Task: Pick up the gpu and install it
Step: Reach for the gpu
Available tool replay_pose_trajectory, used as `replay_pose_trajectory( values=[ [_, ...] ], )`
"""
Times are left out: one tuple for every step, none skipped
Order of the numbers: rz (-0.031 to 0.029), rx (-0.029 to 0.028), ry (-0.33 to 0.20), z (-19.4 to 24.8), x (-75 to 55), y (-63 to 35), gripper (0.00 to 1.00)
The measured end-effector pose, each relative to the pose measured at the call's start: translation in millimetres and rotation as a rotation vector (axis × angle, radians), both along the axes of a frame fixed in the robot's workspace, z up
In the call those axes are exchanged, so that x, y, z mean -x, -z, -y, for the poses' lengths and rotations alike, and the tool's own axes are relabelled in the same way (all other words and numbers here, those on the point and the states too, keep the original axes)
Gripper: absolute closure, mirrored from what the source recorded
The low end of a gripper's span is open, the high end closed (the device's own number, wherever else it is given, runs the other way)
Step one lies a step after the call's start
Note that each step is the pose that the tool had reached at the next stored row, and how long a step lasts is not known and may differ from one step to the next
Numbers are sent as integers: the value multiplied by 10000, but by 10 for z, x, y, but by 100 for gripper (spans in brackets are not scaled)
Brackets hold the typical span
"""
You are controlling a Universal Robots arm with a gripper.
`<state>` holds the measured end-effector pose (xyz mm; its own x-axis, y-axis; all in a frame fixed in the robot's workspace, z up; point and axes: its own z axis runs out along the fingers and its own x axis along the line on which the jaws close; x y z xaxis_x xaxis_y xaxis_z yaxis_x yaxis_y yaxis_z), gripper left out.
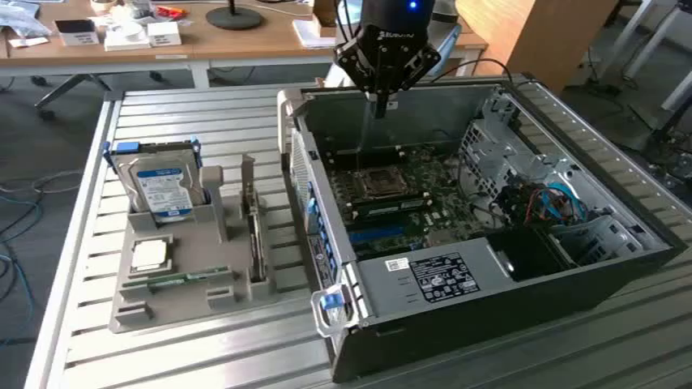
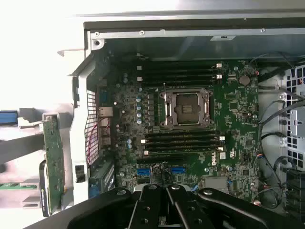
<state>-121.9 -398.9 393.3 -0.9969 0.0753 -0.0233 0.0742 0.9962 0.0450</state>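
Green gpu [image 2: 53,162] upright in tray [image 1: 184,300] | hand [image 1: 380,104] closed above open case [image 1: 519,316]

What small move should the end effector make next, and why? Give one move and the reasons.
Probably shift toward the exterior view's left, over the grey holder. The end effector hangs shut and empty above the open computer case, while the gpu stands on edge in that holder, not yet picked up.
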Motion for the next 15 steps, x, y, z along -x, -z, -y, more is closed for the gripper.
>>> replay_pose_trajectory(
  values=[
    [0,0,0,0,0,0,89],
    [0,0,0,0,0,0,89],
    [0,0,0,0,0,0,89],
    [0,0,0,0,0,0,89],
    [0,0,0,0,0,0,89],
    [0,0,0,0,0,0,89],
    [0,0,0,0,0,0,89],
    [1,0,0,0,1,0,89],
    [1,-1,1,0,4,1,89],
    [1,-2,2,0,9,1,89],
    [1,-2,2,0,15,1,89],
    [1,-1,0,0,21,0,89],
    [0,0,1,0,29,0,89],
    [0,0,0,0,39,0,89],
    [0,0,0,0,49,0,89]
  ],
)
